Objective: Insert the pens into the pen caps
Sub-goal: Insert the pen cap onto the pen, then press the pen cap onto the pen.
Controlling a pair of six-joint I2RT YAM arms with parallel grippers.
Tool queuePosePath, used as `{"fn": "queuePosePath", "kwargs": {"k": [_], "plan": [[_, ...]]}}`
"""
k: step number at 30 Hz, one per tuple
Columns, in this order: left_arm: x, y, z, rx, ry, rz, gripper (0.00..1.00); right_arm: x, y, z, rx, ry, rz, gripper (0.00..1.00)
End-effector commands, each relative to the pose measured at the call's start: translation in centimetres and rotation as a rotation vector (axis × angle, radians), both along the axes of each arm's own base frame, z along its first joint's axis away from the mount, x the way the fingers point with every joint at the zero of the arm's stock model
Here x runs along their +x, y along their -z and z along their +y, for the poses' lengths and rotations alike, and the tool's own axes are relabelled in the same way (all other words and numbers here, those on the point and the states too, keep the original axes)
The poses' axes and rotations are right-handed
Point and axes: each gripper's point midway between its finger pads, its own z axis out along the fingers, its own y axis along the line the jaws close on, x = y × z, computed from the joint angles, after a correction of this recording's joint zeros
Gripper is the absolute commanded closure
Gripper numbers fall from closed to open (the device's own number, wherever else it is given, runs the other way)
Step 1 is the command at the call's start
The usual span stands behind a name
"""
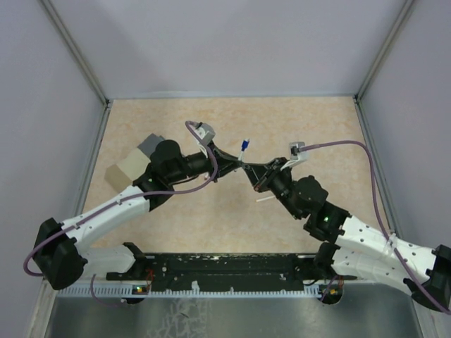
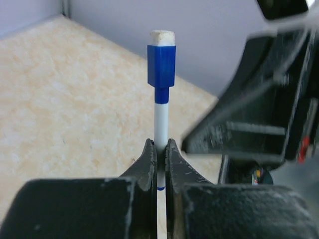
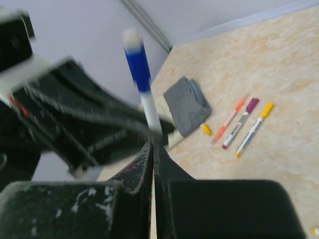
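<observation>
Evidently light, stiff and slick, the blue pen (image 2: 161,124) sits pinched mid-barrel in the left claw (image 2: 159,148), cap (image 2: 161,64) at twelve o'clock; right claw (image 3: 153,147) closed, seemingly empty.

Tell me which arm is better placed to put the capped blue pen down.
Left. The left gripper is shut on the blue pen, while the right gripper is shut beside it and seems empty.

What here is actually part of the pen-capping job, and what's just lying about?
Part of the job: blue pen with its blue cap on, gripped in the left claw; right claw, shut; orange pen, magenta pen and yellow pen lying on the table; a small loose orange-yellow cap beside them.
Just lying about: the beige and grey cloths.
</observation>
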Motion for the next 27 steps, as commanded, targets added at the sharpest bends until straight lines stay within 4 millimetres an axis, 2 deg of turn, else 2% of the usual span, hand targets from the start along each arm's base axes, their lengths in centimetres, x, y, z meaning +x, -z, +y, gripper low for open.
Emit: {"fn": "queuePosePath", "kwargs": {"k": [1, 3, 5, 10, 13, 16, 20, 23, 27], "plan": [[1.1, -11.1, 1.6, -0.258, -0.100, -0.259, 1.00, -2.7, 3.5, 0.6, -0.201, -0.119, 0.036, 1.00], [1.0, -10.4, 1.6, -0.239, -0.098, -0.243, 1.00, -2.2, 1.4, -0.5, -0.183, -0.069, -0.021, 0.97], [0.9, -9.8, 1.6, -0.220, -0.092, -0.232, 1.00, -1.8, -0.8, -1.7, -0.164, -0.018, -0.081, 0.83], [0.3, -8.2, 1.5, -0.181, -0.063, -0.205, 1.00, -0.5, -5.7, -4.2, -0.163, 0.100, -0.168, 0.57], [0.1, -7.3, 1.5, -0.155, -0.052, -0.192, 1.00, 0.3, -8.8, -4.9, -0.142, 0.130, -0.205, 0.49], [0.0, -6.7, 1.3, -0.139, -0.038, -0.178, 1.00, 0.9, -11.4, -4.5, -0.107, 0.105, -0.233, 0.43], [-0.2, -5.9, 1.1, -0.120, -0.021, -0.158, 1.00, 1.5, -13.9, -2.7, -0.103, 0.058, -0.280, 0.41], [-0.4, -5.5, 0.9, -0.112, -0.006, -0.146, 1.00, 2.1, -15.0, -1.5, -0.107, 0.041, -0.302, 0.40], [-0.8, -5.3, 0.8, -0.111, 0.017, -0.140, 1.00, 3.2, -15.3, -0.3, -0.132, 0.033, -0.294, 0.40]]}}
